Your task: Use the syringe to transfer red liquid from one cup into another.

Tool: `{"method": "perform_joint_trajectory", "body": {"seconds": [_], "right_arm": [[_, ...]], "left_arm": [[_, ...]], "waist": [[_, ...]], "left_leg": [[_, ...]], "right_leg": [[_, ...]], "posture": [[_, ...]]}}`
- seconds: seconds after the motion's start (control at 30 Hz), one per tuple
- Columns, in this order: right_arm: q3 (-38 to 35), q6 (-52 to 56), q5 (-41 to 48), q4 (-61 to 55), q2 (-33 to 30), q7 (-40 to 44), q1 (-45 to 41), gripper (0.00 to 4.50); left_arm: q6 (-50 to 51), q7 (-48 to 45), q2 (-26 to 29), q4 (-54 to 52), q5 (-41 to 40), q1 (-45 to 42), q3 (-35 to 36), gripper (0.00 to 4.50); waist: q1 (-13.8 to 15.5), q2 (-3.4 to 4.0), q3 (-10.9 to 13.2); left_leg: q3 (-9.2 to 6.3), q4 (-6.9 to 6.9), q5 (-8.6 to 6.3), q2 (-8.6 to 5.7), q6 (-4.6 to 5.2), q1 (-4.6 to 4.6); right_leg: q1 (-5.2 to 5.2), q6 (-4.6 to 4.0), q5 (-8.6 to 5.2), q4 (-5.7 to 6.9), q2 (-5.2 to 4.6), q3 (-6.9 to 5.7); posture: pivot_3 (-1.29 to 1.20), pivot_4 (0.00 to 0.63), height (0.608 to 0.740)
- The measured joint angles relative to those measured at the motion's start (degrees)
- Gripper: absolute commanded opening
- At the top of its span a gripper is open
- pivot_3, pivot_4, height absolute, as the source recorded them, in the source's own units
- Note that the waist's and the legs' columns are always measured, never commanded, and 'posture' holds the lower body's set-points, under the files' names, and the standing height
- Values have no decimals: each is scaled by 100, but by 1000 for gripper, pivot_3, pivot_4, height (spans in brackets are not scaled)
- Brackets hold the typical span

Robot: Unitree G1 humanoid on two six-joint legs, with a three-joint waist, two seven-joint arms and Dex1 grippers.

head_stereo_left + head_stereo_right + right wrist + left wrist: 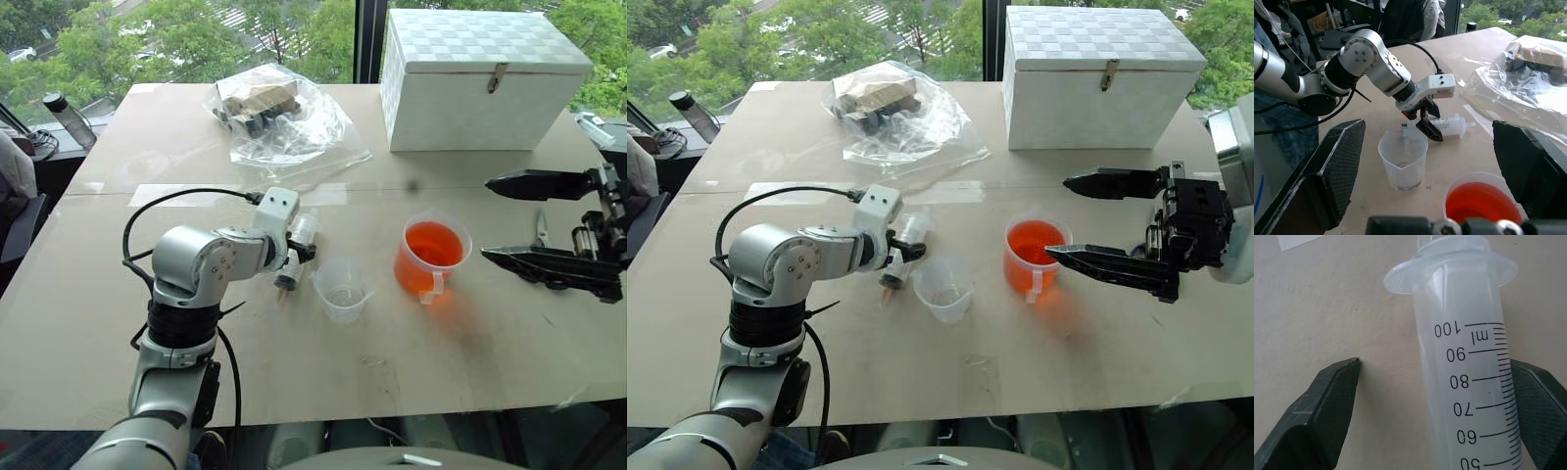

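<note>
Head view: syringe (294,257) lies flat on the desk (470,362), just beside the empty beaker (343,291); left gripper (292,257) jaws straddle it, open. Left wrist view: barrel sits off-centre; centre it before closing. Right gripper (1085,218) hovers open beside the red cup (1032,253)

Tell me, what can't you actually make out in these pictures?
- Syringe tip and plunger: cut off by the left wrist view's edges; in the left eye view the left arm hides part of it.
- Contents of the plastic bag: crumpled plastic blurs them.
- Scissors on the table behind the right fingers: partly hidden.
</note>
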Motion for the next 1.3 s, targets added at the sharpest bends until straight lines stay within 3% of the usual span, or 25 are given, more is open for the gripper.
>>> {"method": "perform_joint_trajectory", "body": {"seconds": [0.07, 0.13, 0.3, 0.33, 0.57, 0.8, 1.0, 1.13, 1.3], "right_arm": [[0, 11, 34, -31, 0, -64, 28, 4403], [0, 18, 64, -36, 0, -157, 70, 4500], [0, 18, 62, -34, 0, -263, 111, 4500], [1, 18, 65, -34, 0, -278, 110, 4500], [112, 16, 96, -14, 0, -332, 101, 4500], [407, -11, 37, 172, 63, -337, -158, 4500], [778, -185, -392, 552, 331, -463, -720, 4500], [982, -363, -688, 1027, 837, -962, -1388, 4500], [1031, -363, -197, 1237, 1339, -1802, -2036, 4500]], "left_arm": [[-1, -84, 3, 38, 83, -32, -40, 4500], [-7, -173, 8, 43, 190, -44, -105, 3956], [-151, -370, 68, 111, 430, -46, -174, 1674], [-177, -412, 72, 112, 470, -46, -175, 1420], [-550, -888, 252, -122, 515, -42, 74, 1409], [-2661, -1850, 386, -439, 362, -60, 910, 1409], [-4141, -2770, -252, -326, -341, -502, 1410, 1409], [-4974, -3638, -528, 1, -708, -864, 1287, 1409], [-5373, -4228, -864, 371, -968, -938, 943, 1409]], "waist": [[0, 0, 0], [2, 0, 0], [3, 0, 0], [4, 0, 0], [-7, 0, 1], [-7, 0, 0], [9, -2, 1], [-35, 1, 1], [-27, 1, 1]], "left_leg": [[0, 0, 0, 0, 0, 0], [0, 0, 0, 0, 0, 1], [0, 0, 0, 0, 0, 0], [0, 0, 0, 0, 0, 0], [0, 0, 0, 0, 0, -2], [1, -1, 0, 0, 0, -2], [0, 3, 0, -1, 0, -7], [8, 0, 1, -1, -1, -1], [5, -1, 1, 0, -1, -6]], "right_leg": [[0, 0, 0, 0, 0, 0], [0, 0, 0, 1, 0, 0], [0, 0, 0, 1, 0, 0], [0, 0, 0, 0, -1, 0], [-3, 0, 0, -1, -1, 0], [-1, -1, 0, -8, -3, -1], [0, 0, 0, -10, -4, -6], [-1, 0, 0, -5, 1, 1], [-5, 0, 0, -4, 2, -2]], "posture": [[0, 150, 740], [0, 150, 740], [0, 150, 740], [0, 150, 740], [0, 150, 740], [0, 150, 740], [0, 150, 740], [0, 150, 740], [0, 150, 740]]}}
